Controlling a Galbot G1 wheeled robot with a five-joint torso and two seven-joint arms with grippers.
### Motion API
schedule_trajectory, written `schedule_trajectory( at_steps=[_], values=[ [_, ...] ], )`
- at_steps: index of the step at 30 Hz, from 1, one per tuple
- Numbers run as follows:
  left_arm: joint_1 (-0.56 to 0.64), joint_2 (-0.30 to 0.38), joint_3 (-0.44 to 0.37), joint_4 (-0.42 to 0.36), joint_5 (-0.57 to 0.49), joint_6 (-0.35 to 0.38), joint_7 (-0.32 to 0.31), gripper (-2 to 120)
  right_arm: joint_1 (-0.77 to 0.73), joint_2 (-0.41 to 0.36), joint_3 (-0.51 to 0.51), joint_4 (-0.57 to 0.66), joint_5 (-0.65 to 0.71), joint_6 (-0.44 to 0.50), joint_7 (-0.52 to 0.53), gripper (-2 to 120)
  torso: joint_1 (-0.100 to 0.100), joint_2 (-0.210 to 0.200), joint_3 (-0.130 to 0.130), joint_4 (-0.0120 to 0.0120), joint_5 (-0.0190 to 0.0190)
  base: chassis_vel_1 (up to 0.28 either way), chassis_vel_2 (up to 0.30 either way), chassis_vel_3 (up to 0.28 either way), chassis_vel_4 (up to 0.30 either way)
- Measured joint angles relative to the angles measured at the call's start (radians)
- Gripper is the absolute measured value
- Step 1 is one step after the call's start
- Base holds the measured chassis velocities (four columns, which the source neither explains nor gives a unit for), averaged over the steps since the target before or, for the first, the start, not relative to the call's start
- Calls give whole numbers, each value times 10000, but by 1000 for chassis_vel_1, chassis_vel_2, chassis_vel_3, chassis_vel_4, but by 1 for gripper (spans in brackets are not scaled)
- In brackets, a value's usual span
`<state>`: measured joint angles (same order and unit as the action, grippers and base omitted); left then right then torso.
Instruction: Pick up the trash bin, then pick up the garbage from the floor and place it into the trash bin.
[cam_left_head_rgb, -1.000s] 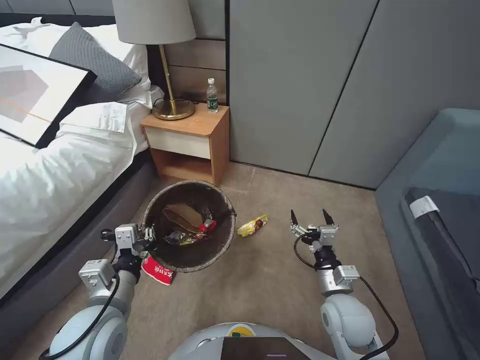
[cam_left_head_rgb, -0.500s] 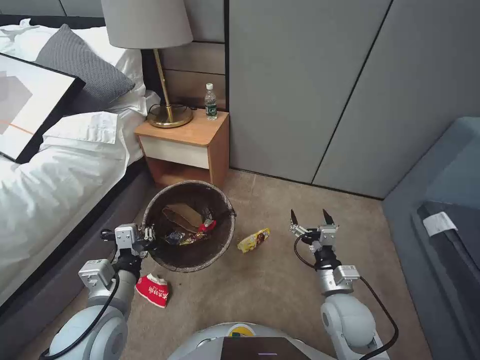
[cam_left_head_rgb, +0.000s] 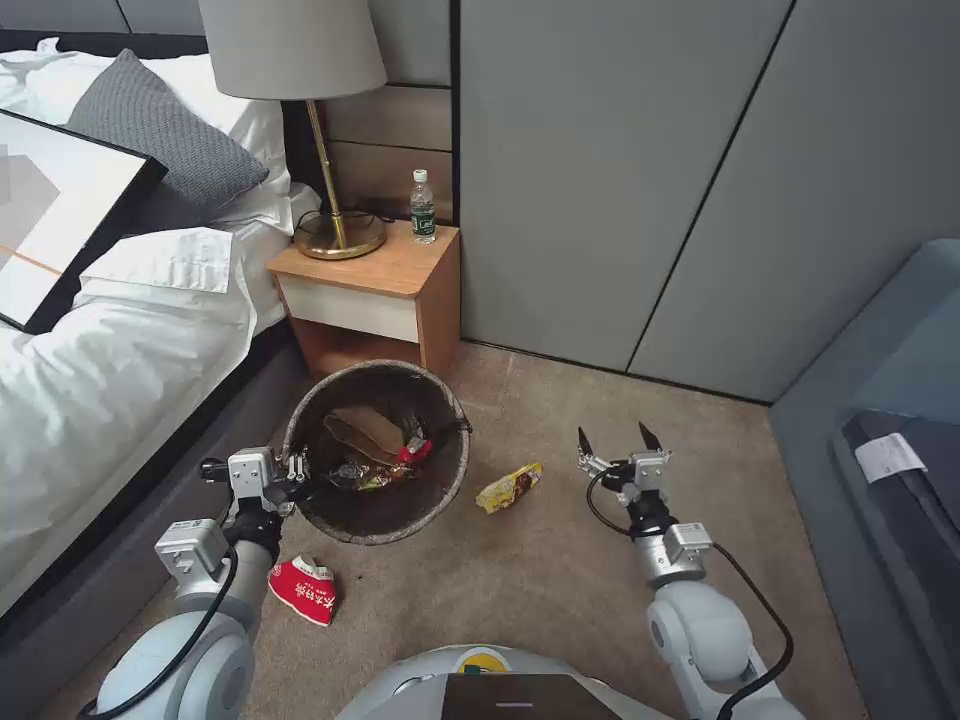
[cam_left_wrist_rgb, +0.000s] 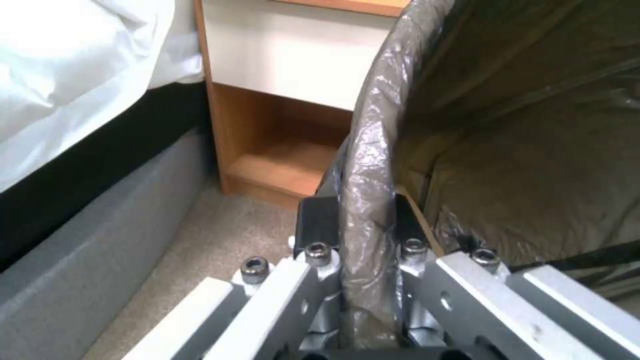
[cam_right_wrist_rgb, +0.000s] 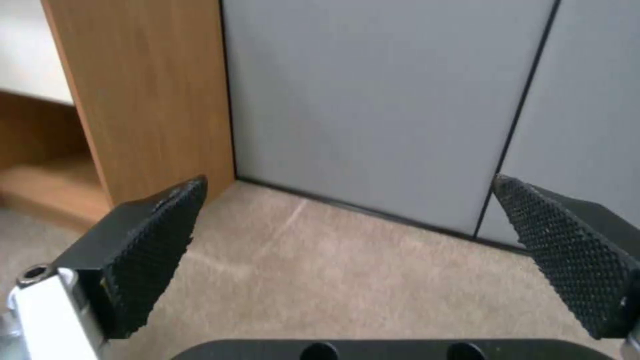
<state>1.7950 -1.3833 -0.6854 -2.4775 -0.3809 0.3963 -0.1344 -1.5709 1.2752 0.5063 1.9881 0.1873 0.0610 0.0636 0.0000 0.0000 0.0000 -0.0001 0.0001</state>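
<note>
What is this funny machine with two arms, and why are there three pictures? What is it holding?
It is a robot on wheels with two arms, tidying a bedroom. The big picture comes from a camera on its head, looking down at the floor. The other two come from small cameras on its wrists.

Each arm ends in a pincer called an end effector. The left end effector is pinching the rim of the trash bin; the left wrist picture shows its fingers squeezing the dark bag on the rim. There is already rubbish inside.

The right end effector is open and holds nothing.

On the carpet lie a yellow wrapper and a crushed red cup.
</note>
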Motion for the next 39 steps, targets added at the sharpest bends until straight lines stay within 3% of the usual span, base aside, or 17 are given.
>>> schedule_trajectory(
  at_steps=[3,10,19,39],
  values=[
    [21,-5,-4,-17,-1,0,-2,2,381,-507,-316,-396,414,-279,160,100,0,0,0,2,0,0,0,0,0],
    [60,-6,-9,-41,2,-13,-5,2,1278,-834,-1331,-1404,920,-744,733,100,0,0,0,1,0,0,0,0,0],
    [149,1,-134,-135,-7,-26,-14,2,2600,-833,-2380,-2964,1036,-819,1055,100,0,0,1,1,-1,0,0,0,0],
    [166,12,-200,-123,-13,-87,-25,2,4585,-507,-3547,-5441,2328,-1571,1099,100,0,0,1,1,-2,0,0,0,0]
  ],
)
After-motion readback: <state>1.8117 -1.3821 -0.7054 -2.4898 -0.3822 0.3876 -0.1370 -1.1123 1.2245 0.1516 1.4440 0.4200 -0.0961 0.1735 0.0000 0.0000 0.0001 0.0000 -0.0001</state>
